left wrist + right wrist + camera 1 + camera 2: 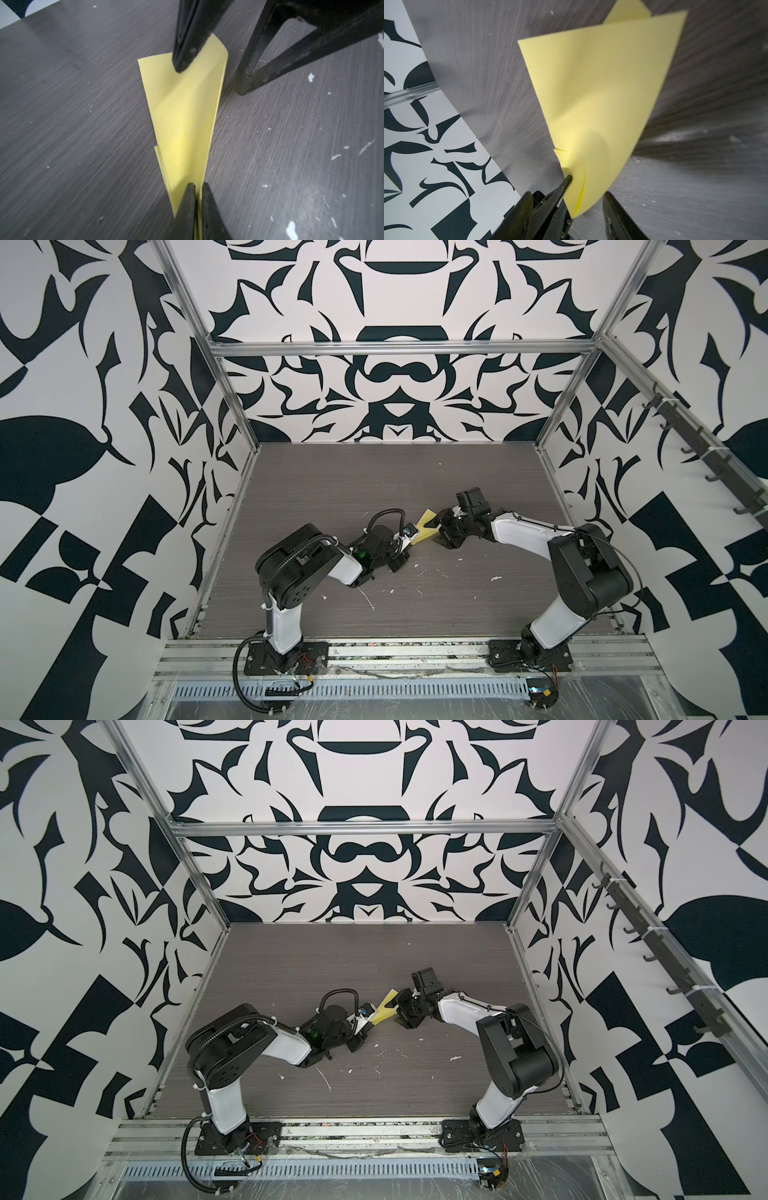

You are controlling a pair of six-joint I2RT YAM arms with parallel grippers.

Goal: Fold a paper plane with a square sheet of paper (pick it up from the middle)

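Observation:
The square sheet of paper (182,116) is yellow and folded into a narrow pointed dart. It is held just above the grey table in both top views (423,534) (384,1014). My left gripper (197,187) is shut on its narrow end, with yellow showing between the two pads; it shows too in both top views (409,543) (369,1024). My right gripper (568,203) stands open at the wide tail end (438,526) (399,1006). One of its fingers (182,62) crosses in front of the tail and the other stands apart beside it. A corner of the paper (591,104) hangs between them.
Small white flecks (496,578) are scattered over the grey wood-grain table (374,489), mostly near the front. Metal frame posts (232,406) and patterned walls close in the left, right and back. Both arm bases are bolted to the front rail (407,649).

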